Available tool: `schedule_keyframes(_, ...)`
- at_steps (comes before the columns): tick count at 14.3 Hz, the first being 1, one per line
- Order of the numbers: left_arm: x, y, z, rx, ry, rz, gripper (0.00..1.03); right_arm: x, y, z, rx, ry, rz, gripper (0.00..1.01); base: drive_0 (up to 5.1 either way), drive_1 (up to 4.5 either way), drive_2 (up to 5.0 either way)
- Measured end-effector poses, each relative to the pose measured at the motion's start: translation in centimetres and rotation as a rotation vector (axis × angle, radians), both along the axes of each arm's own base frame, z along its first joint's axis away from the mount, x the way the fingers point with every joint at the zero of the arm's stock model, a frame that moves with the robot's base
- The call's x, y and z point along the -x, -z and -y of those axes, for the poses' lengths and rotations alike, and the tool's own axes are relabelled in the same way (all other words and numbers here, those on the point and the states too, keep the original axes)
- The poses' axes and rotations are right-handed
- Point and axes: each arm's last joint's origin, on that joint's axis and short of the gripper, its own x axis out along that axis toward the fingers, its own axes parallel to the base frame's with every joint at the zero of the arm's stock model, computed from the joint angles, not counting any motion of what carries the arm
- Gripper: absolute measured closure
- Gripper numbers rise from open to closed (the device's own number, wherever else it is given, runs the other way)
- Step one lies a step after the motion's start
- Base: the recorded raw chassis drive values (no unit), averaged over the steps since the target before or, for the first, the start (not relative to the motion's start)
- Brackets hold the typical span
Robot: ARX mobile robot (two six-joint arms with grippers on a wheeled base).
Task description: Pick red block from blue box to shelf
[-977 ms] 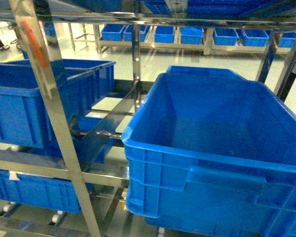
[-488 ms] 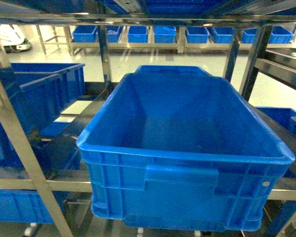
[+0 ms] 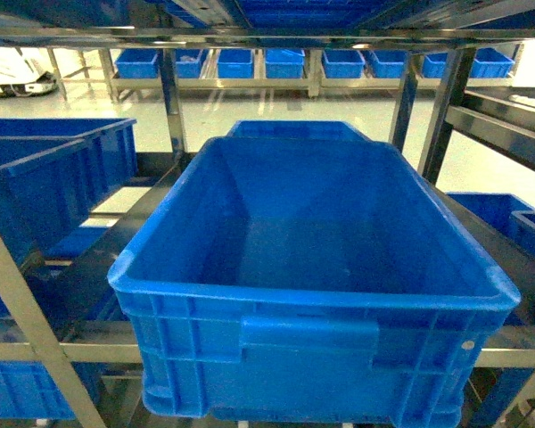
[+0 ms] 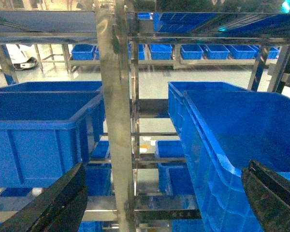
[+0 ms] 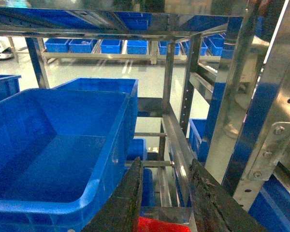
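Observation:
The red block (image 5: 162,226) shows as a red patch at the bottom edge of the right wrist view, pinched low between the two dark fingers of my right gripper (image 5: 166,165), which is shut on it. That gripper is held beside the right rim of a large royal-blue bin (image 5: 63,145) on the shelf (image 5: 234,96). My left gripper (image 4: 164,169) is open and holds nothing, with a steel shelf post (image 4: 113,96) straight ahead between its fingers. Blue boxes are in view. Neither gripper appears in the head view.
The big royal-blue bin (image 3: 294,299) sits on the steel shelf (image 3: 174,98) directly ahead, nothing visible inside it. More royal-blue bins (image 4: 38,125) sit to the left and on lower tiers. Steel posts and rails (image 5: 176,140) run close on the right.
The head view has shifted, bringing the big bin from the right to the middle. The slanted steel post at the left has moved towards the frame's edge.

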Motion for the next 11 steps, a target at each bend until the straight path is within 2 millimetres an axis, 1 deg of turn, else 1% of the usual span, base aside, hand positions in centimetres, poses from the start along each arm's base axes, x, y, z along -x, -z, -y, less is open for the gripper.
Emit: schedule_keyframes(11,0.00,0.00,0.00,0.000,0.000,0.000,0.05,0.00,-0.03,0.00,0.000,0.000,0.002,0.76,-1.5,-1.46,-1.5)
